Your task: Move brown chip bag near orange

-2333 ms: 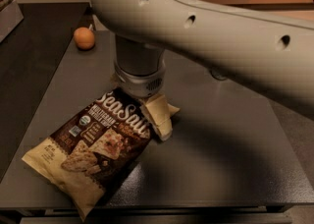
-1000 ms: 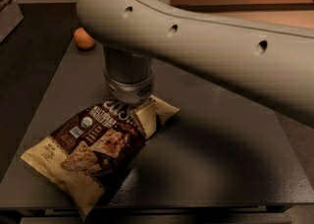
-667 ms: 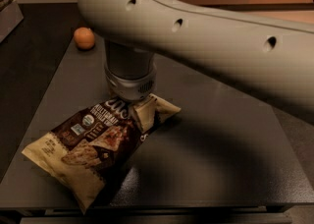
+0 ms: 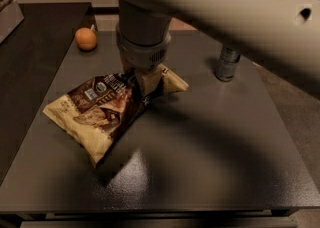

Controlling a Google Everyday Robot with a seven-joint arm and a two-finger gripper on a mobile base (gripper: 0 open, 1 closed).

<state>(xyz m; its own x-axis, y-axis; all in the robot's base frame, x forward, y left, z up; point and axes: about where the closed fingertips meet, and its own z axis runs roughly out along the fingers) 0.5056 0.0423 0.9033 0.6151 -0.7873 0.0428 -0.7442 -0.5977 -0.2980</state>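
On the grey table [image 4: 210,137], end effector [image 4: 142,77] grips brown chip bag [image 4: 100,107]; orange [image 4: 86,38] apart.

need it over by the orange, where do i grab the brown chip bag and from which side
By its dark printed part, just short of the cream end nearest the can, from above: the brown chip bag is bunched up in the gripper, pinched there. The gripper hangs right over it.

Looks like a robot lab: grey table [image 4: 215,167], pincer [image 4: 142,74] on brown chip bag [image 4: 100,107].
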